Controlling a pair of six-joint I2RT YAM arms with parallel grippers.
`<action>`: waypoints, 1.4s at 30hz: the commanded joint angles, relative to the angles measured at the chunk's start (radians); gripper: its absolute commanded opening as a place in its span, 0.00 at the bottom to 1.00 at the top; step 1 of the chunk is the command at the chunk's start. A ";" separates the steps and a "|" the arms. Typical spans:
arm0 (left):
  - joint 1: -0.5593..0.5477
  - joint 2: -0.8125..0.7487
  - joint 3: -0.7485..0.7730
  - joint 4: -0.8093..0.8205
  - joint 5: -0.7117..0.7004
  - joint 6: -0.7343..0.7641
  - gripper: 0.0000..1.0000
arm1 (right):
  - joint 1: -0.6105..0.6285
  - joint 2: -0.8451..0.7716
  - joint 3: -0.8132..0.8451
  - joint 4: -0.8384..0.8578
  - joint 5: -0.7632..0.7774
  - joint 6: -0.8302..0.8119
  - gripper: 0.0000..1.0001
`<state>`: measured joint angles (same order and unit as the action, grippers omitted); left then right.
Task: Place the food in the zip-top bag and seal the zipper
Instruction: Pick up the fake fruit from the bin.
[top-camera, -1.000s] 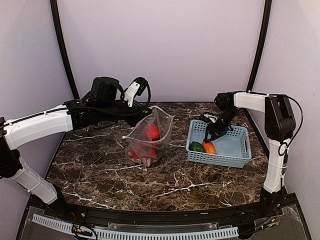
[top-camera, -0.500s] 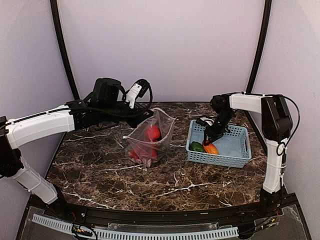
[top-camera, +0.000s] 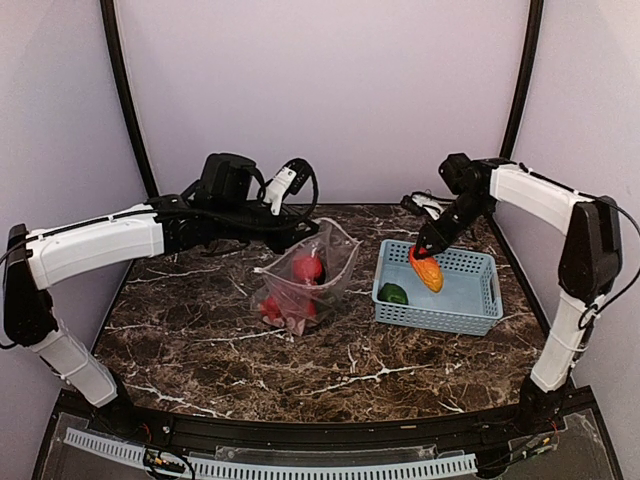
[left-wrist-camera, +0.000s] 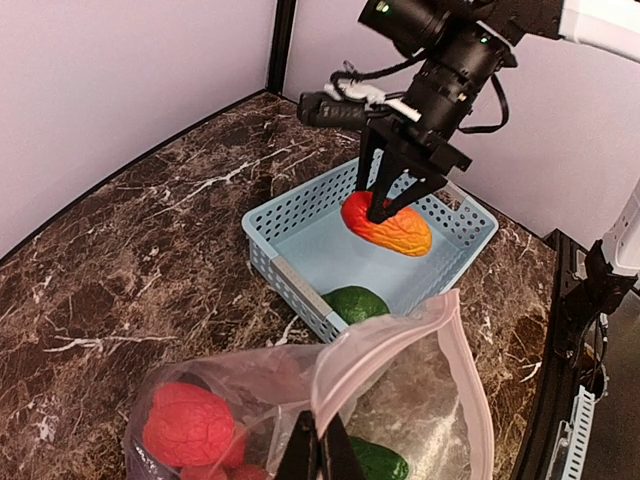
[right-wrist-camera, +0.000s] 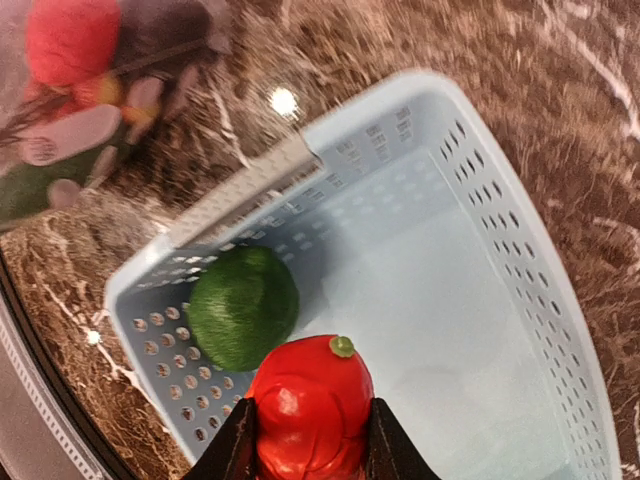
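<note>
The clear zip-top bag (top-camera: 318, 283) stands on the table with its mouth held open. My left gripper (left-wrist-camera: 320, 452) is shut on the pinkish zipper (left-wrist-camera: 380, 335) edge. Inside lie red strawberries (left-wrist-camera: 188, 425) and a green vegetable (left-wrist-camera: 380, 464). My right gripper (top-camera: 424, 249) is shut on the orange-red piece (top-camera: 428, 271), which hangs above the blue basket (top-camera: 470, 312). In the right wrist view the fingers (right-wrist-camera: 236, 448) clamp both sides of that piece (right-wrist-camera: 312, 400). One round green vegetable (right-wrist-camera: 243, 307) lies in the basket's near-left corner. No eggplant can be made out.
The light-blue slotted basket (left-wrist-camera: 275, 265) sits right of the bag, a short gap between them. Dark marble table (top-camera: 300, 360) runs to black posts and lilac walls at the back and sides.
My right gripper has closed on the orange-red piece and lifted it out of the basket. The left arm has shifted slightly right, still holding the bag's mouth.
</note>
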<state>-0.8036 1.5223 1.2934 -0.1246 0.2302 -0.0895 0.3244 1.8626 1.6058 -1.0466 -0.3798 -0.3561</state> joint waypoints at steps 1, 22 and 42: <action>-0.005 0.048 0.092 -0.042 0.044 -0.036 0.01 | -0.001 -0.129 0.024 0.020 -0.161 -0.063 0.26; -0.005 0.224 0.409 -0.218 0.006 -0.287 0.01 | 0.198 -0.335 0.045 0.451 -0.495 0.006 0.25; -0.005 0.198 0.417 -0.219 -0.031 -0.491 0.01 | 0.247 -0.272 -0.106 0.875 -0.385 0.258 0.30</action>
<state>-0.8036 1.7504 1.6936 -0.3473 0.2291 -0.5182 0.5472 1.5646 1.5322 -0.2504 -0.7723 -0.1371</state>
